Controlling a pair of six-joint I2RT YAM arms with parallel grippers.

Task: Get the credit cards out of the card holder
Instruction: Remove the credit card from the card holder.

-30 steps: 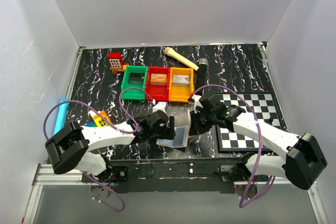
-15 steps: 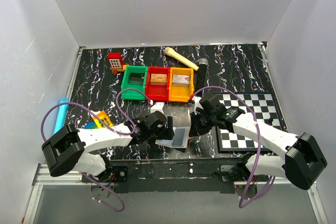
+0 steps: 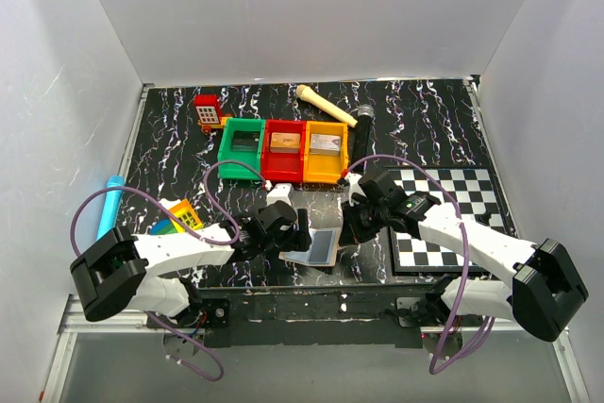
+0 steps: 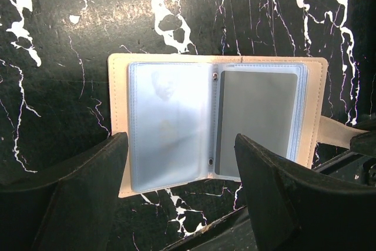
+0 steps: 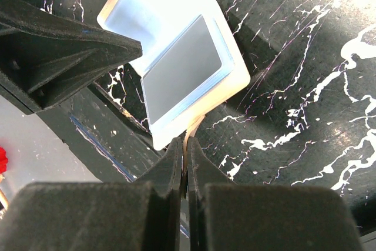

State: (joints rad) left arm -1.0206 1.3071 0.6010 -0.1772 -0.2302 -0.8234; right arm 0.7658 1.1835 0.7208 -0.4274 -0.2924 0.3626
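Black marbled table (image 4: 53, 74) bore the card holder (image 4: 170, 121), open flat near its front edge, a credit card (image 4: 255, 121) in one sleeve. Left gripper (image 4: 179, 145) hung spread above it. Right gripper (image 5: 183, 145) pinched its tan strap (image 5: 192, 126).

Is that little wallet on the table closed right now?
No, the card holder lies spread open, with both pale blue inner panels facing up.

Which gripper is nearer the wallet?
Right. The right gripper pinches the wallet by its side strap; the left gripper hangs open above it.
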